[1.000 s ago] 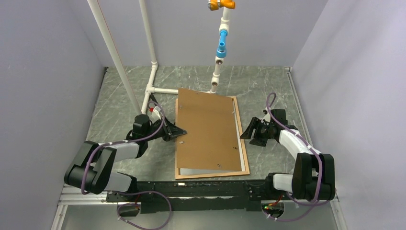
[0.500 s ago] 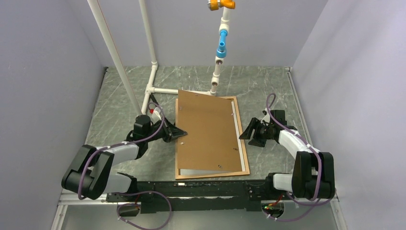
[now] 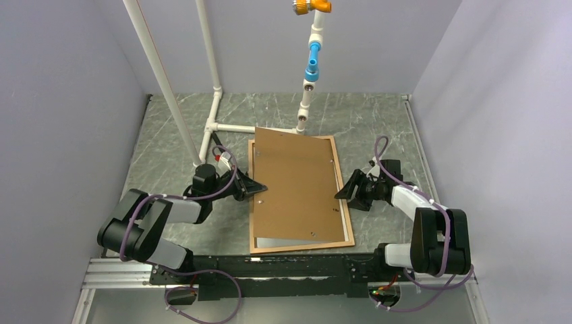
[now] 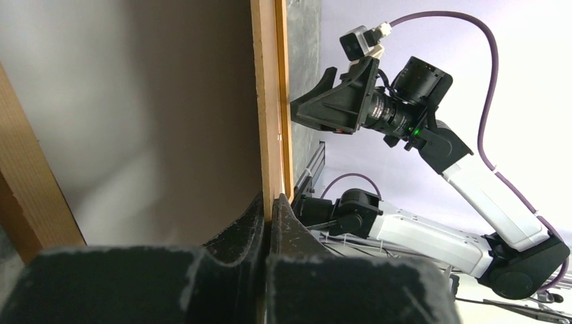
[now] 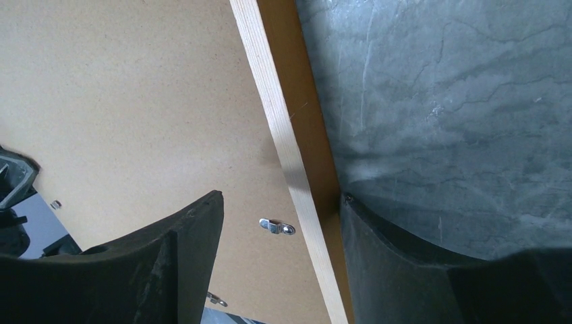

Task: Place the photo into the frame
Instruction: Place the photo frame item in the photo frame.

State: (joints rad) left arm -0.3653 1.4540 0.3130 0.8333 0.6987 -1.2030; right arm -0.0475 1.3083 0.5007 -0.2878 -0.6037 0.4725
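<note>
The left claw [image 3: 259,188] is clenched at the left edge of the backing board [image 3: 293,182]; whether it pinches the board I cannot tell. The right claw [image 5: 280,197] is released, its jaws straddling the right rail of the frame [image 3: 347,217]. The photo [image 3: 283,241] lies in the frame under the skewed board, showing only a white sliver. The step in hand looks like seating the board. Next it needs squaring between the rails, flat on the photo.
</note>
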